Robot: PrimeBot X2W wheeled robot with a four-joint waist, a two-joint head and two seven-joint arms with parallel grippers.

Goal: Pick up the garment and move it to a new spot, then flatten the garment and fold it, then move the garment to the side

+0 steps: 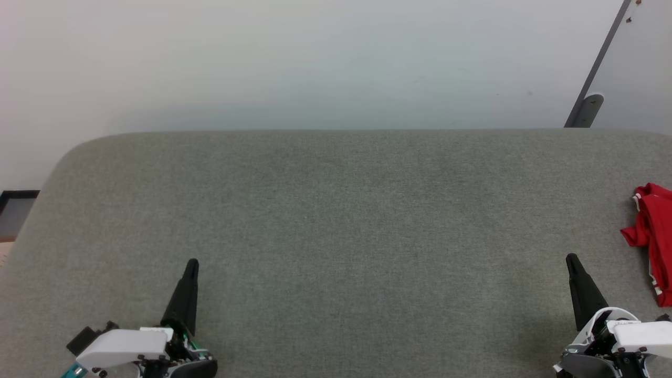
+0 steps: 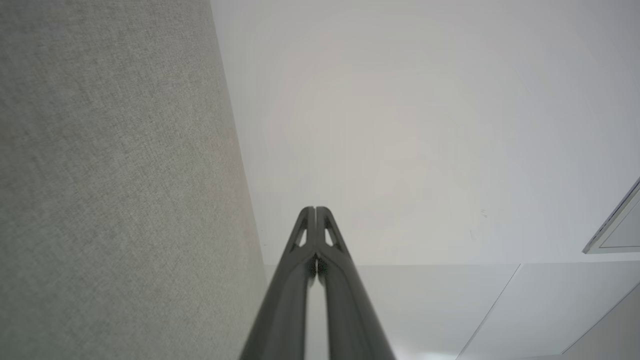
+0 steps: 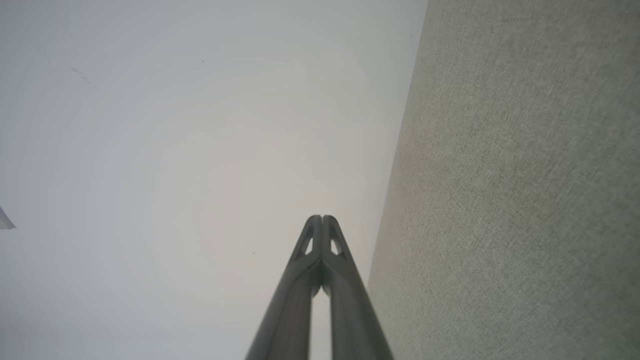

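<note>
The red garment [image 1: 653, 236] lies bunched at the far right edge of the grey padded surface [image 1: 336, 236] in the head view, partly cut off by the frame, with a bit of white trim showing. My right gripper [image 1: 572, 260] stands shut at the lower right, a short way left of the garment and not touching it. At the lower left my left gripper [image 1: 192, 264] is shut and empty, far from the garment. In the wrist views both the left gripper [image 2: 315, 210] and the right gripper [image 3: 322, 218] show fingertips pressed together with nothing between them.
A pale wall [image 1: 315, 63] rises behind the grey surface. A grey slanted bar [image 1: 593, 89] leans at the upper right. The surface's rounded left corner [image 1: 68, 152] drops off to a dark object [image 1: 16, 210] at the far left.
</note>
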